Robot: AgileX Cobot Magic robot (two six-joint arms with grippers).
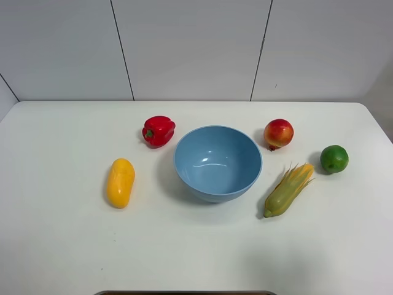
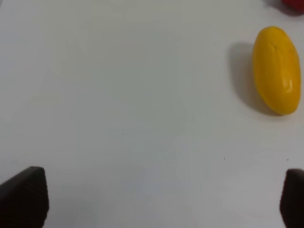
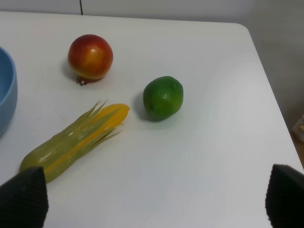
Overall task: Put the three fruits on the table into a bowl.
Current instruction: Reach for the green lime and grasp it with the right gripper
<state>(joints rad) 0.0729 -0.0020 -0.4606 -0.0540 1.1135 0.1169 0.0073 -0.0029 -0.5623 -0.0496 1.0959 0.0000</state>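
I take the bowl (image 1: pixel 218 192) as my landmark: it sits in the middle of the table (image 1: pixel 61 246) with nothing in it, so none of the three fruits is home yet.

The mango (image 1: pixel 120 182) lies on its side well apart from the bowl on the left arm's side. The apple-like fruit (image 1: pixel 279 133) rests near the bowl's far right rim. The lime (image 1: pixel 334 158) sits further out from the bowl on that same side. Two decoys crowd the bowl. The red bell pepper (image 1: pixel 158 130) is just beside its far left rim, and the corn cob (image 1: pixel 287 190) lies just beside its right wall, between the bowl and the lime.

The left gripper (image 2: pixel 156 199) hangs above bare table on the mango's side of the bowl. Its fingers (image 2: pixel 23 199) are spread wide and hold nothing, which I read as readiness to straddle the mango across its short width.

The right gripper (image 3: pixel 154 197) looks out from the near side of the table. Its fingers (image 3: pixel 23 199) are likewise wide apart and empty, and the lime and the corn lie ahead of it.

I judge the layout splits the work: the mango goes to the left arm, the lime and apple-like fruit to the right. The corn's husk tip lies near the lime, so that pick may need care.
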